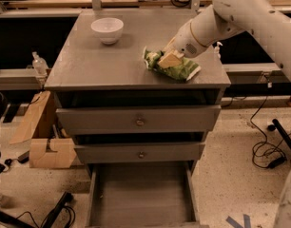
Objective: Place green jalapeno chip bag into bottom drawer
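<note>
The green jalapeno chip bag point(180, 70) lies on the right part of the grey cabinet top point(112, 63), near the front right edge. My gripper point(168, 59) comes down from the upper right on a white arm and sits right on the bag's middle, its tan fingers point(170, 60) touching the foil. The bottom drawer point(141, 194) is pulled out at floor level below the cabinet; its flat grey floor is bare.
A white bowl point(107, 30) stands at the back left of the cabinet top. Two closed grey drawers with round knobs point(140, 122) sit above the open one. Cardboard boxes point(43, 141) lie left of the cabinet, and black cables point(266, 148) on the floor at right.
</note>
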`<state>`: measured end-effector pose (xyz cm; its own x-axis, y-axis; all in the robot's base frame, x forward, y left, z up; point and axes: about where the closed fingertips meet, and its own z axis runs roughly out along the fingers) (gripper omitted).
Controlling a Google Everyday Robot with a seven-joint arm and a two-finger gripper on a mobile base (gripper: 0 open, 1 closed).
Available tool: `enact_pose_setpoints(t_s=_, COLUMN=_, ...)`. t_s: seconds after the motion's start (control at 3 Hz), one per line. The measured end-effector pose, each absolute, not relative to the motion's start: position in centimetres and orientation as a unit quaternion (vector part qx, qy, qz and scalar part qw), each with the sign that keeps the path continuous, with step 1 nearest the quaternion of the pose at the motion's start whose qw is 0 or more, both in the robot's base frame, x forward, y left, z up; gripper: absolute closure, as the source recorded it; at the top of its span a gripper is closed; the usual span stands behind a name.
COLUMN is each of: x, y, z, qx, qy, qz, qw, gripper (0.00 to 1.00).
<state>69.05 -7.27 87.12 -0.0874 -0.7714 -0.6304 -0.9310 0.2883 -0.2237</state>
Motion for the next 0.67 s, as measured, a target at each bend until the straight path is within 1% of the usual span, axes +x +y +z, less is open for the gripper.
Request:
enact_pose_setpoints(t_s=0.33, x=69.06, y=-7.11, z=86.93, qx=-0.586, qy=0.728, qz=0.119, qw=0.337, gripper=0.94)
enact_pose_setpoints(t_s=0.67, x=69.02, y=-7.15, z=87.2, qx=-0.586, qy=0.728, qz=0.117, qw=0.338, gripper=1.0)
